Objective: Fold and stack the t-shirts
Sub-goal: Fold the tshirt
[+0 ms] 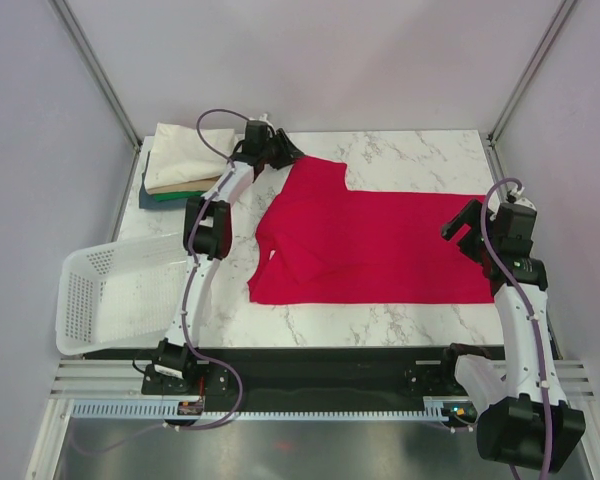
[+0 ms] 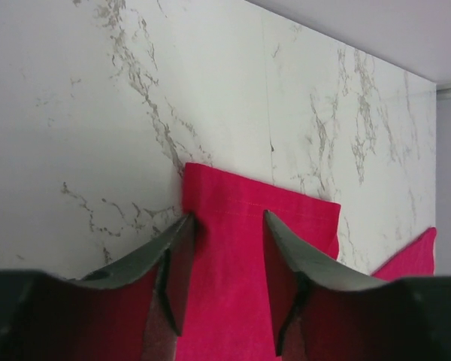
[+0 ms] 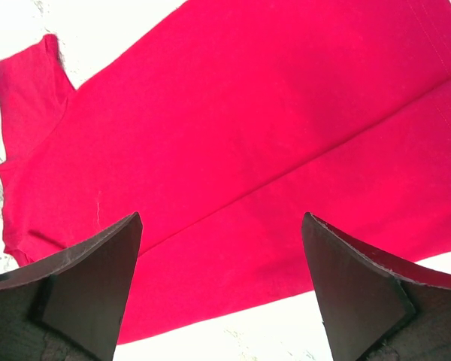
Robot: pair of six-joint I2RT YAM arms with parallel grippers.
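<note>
Across the middle of the worktop (image 1: 405,155) we see the red t-shirt (image 1: 380,245) lying flat, its hem toward the right edge and its neck end toward the left. One sleeve (image 2: 248,218) reaches out toward the far edge. Over that sleeve sits the left tool (image 2: 228,219), its two fingers partly spread. They are planted on either side of a strip of red cloth that lies flat in the gap rather than pinched between them. At the right edge we find the right tool (image 3: 222,219) held above the hem end of the shirt, its fingers spread wide with nothing between them. In its wrist view the red cloth below shows a long straight crease running along the body. In the far left corner of the worktop rests a stack of folded t-shirts (image 1: 185,150), cream on top, with tan, green and dark blue layers showing beneath it. It lies just beside the left arm and apart from the red shirt. At the near left corner a white perforated basket (image 1: 90,300) lies tilted, hanging partly over the left edge.
</note>
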